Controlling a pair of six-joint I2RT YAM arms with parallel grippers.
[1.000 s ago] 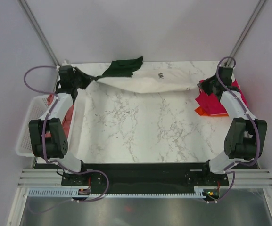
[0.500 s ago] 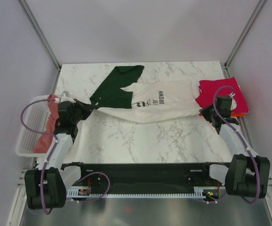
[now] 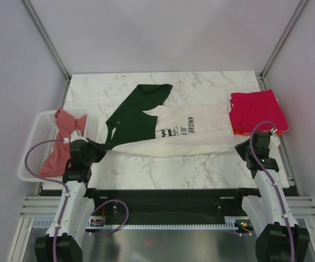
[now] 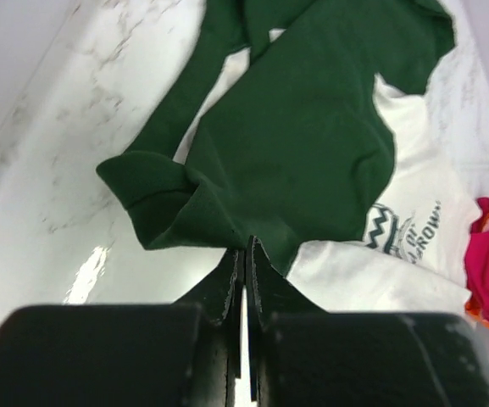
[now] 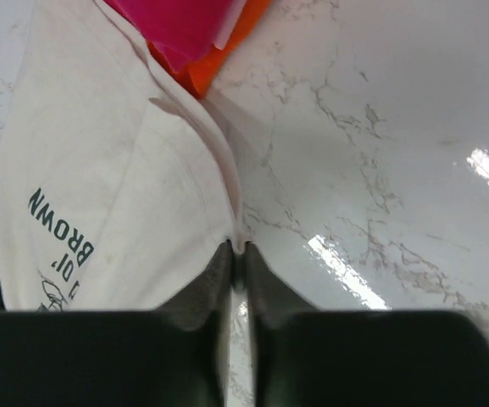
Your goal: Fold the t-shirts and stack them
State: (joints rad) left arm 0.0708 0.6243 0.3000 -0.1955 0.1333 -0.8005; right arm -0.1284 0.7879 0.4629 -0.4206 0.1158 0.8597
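Note:
The cream t-shirt with dark green sleeves and black print lies stretched across the middle of the marble table. My left gripper is shut on its green sleeve end at the left. My right gripper is shut on the cream hem edge at the right. A folded magenta t-shirt lies on an orange one at the right edge. A salmon-pink t-shirt hangs in the basket.
The white lattice basket stands off the table's left edge. The table's near edge and black arm base rail run along the bottom. Metal frame posts rise at the back corners.
Both arms have pulled back toward the near edge, dragging the cream t-shirt from the far edge down onto the table's middle. It now lies flatter, print showing.

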